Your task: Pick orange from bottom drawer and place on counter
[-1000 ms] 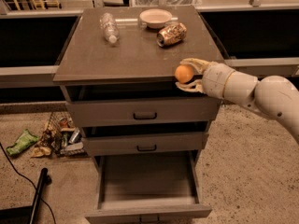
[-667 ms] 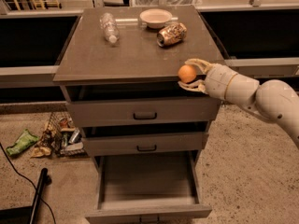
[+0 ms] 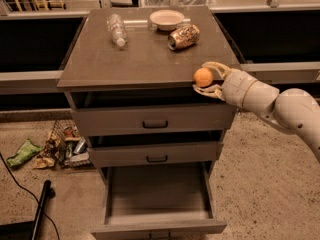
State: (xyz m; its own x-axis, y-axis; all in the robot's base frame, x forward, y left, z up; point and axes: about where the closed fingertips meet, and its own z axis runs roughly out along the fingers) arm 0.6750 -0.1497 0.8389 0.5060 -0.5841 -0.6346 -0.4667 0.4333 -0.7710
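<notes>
The orange (image 3: 203,77) is held between the fingers of my gripper (image 3: 207,77), at the front right corner of the counter (image 3: 140,59), just above its edge. The gripper is shut on the orange and comes in from the right on a white arm. The bottom drawer (image 3: 157,199) is pulled out wide and its grey interior shows nothing inside.
On the counter lie a clear plastic bottle (image 3: 117,30), a white bowl (image 3: 167,19) and a crushed brownish can (image 3: 183,36). The top drawer (image 3: 155,118) stands slightly open. Litter (image 3: 55,146) lies on the floor at the left, with a black cable (image 3: 35,209).
The gripper with the orange has moved slightly to the right along the counter's front right corner. Nothing else has moved.
</notes>
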